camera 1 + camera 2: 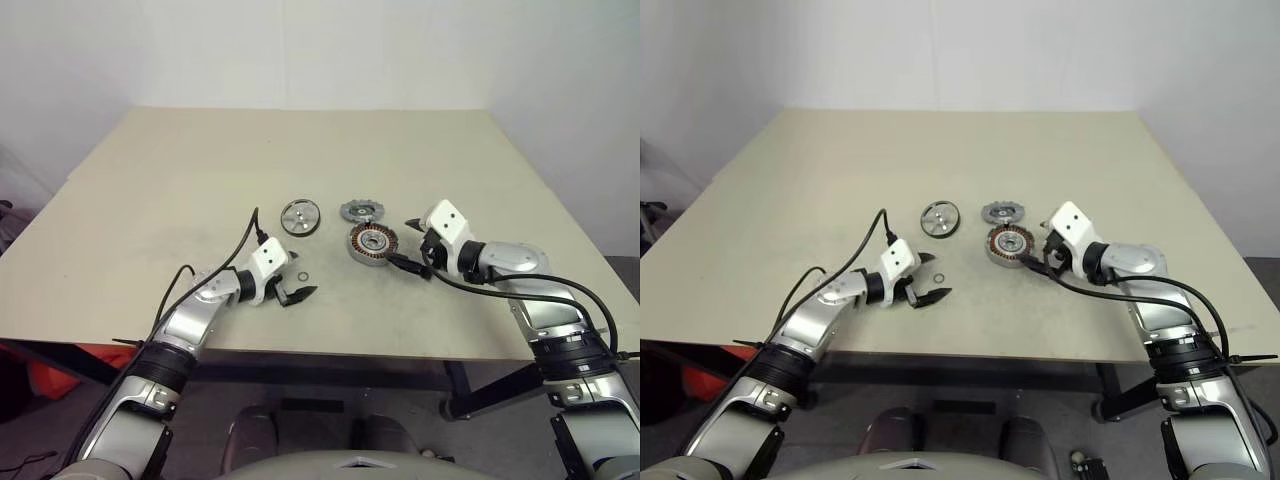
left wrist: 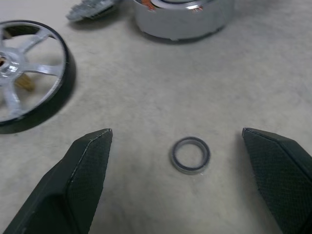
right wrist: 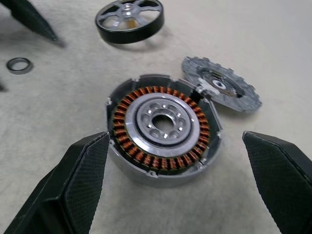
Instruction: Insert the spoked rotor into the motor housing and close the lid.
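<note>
rotor (image 1: 300, 217) not yet picked up: it lies flat on the table (image 1: 150, 200) just left of frame centre, with the motor housing (image 1: 373, 243) and the lid (image 1: 361, 210) to its right.

nothing looks inserted or closed, so the first step seems still ahead; next i'd expect a pincer to take the rotor by its rim and carry it over the housing's copper windings. left gripper (image 1: 298, 294) hangs low, angled toward centre, jaws wide and empty over a small ring (image 1: 302, 277). right gripper (image 1: 410, 243) points left at the housing, jaws wide, holding nothing.
</note>
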